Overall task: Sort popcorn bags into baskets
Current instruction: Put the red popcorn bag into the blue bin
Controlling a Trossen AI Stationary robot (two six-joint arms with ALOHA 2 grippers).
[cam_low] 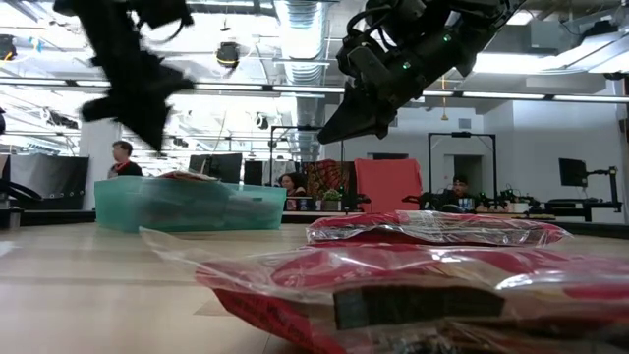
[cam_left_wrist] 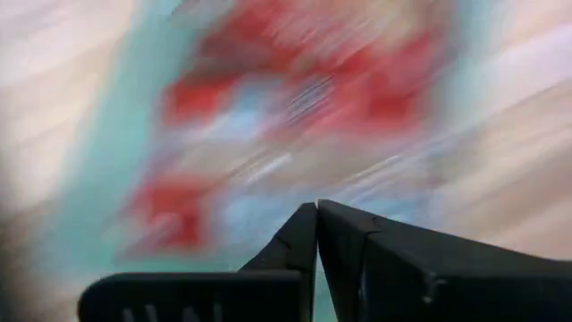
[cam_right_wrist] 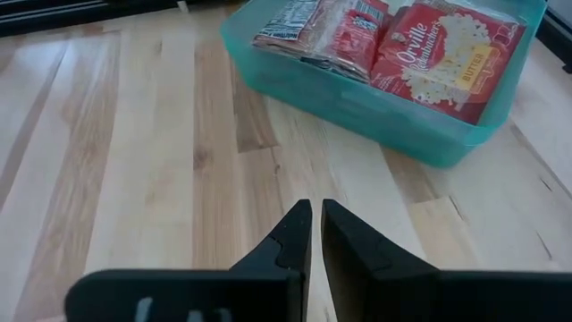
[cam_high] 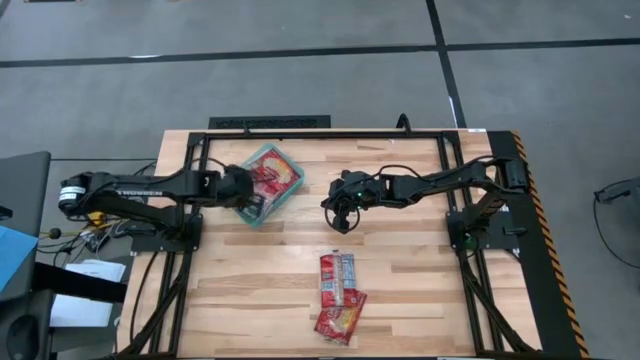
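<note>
The pale wooden surface [cam_high: 400, 260] carries a teal basket [cam_high: 270, 184] near its far edge, left of centre, with red popcorn bags [cam_right_wrist: 442, 55] inside. Two more bags [cam_high: 338, 297] lie overlapping near the near edge. The left hand [cam_high: 243, 188] hovers over the basket, fingers shut and empty. The right hand [cam_high: 338, 212] hangs above the middle, slightly open and empty.

– What colour is the basket [cam_right_wrist: 420, 125]?
– Teal-green, translucent.
– And the popcorn bags [cam_high: 338, 290]?
– Glossy red, with pale blue-white and tan print.
– The table [cam_right_wrist: 134, 161]?
– Pale wood, striped planks.
</note>
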